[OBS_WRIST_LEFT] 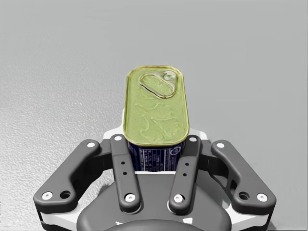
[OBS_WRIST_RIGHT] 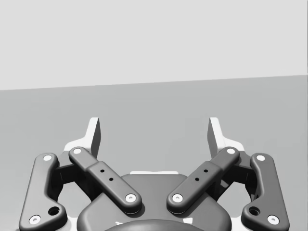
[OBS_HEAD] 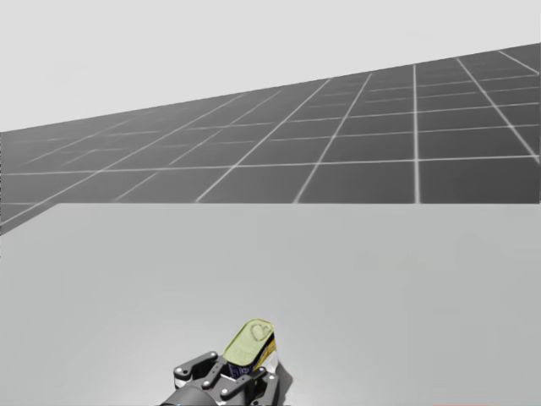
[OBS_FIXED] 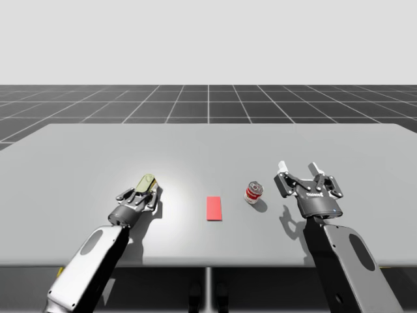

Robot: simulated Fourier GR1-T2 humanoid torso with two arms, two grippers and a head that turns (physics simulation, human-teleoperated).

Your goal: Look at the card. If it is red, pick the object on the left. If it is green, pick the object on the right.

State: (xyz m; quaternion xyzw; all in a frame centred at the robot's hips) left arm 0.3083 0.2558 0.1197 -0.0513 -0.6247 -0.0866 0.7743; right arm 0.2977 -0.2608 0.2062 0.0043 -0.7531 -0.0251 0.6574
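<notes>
My left gripper (OBS_WRIST_LEFT: 155, 142) clamps the oblong gold-lidded can (OBS_WRIST_LEFT: 155, 106) at 9 o'clock of the red card (OBS_FIXED: 214, 208), as red dictates; right gripper (OBS_FIXED: 298, 168) spread wide, empty.

- Red card (OBS_FIXED: 214, 208) lies flat on the table (OBS_FIXED: 208, 147), so it stands in the way of nothing.
- Just right of the card: small red-and-white can (OBS_FIXED: 253, 192), with a narrow gap of bare table between them.
- Further right of the card, past the can: right gripper (OBS_FIXED: 298, 168), fingers spread wide and apart from the can.
- Left of the card: left gripper (OBS_FIXED: 142, 191) clamped on an oblong tin (OBS_FIXED: 147, 182), with a wider bare strip between.
- Beyond the card: bare tabletop to the far edge.
</notes>
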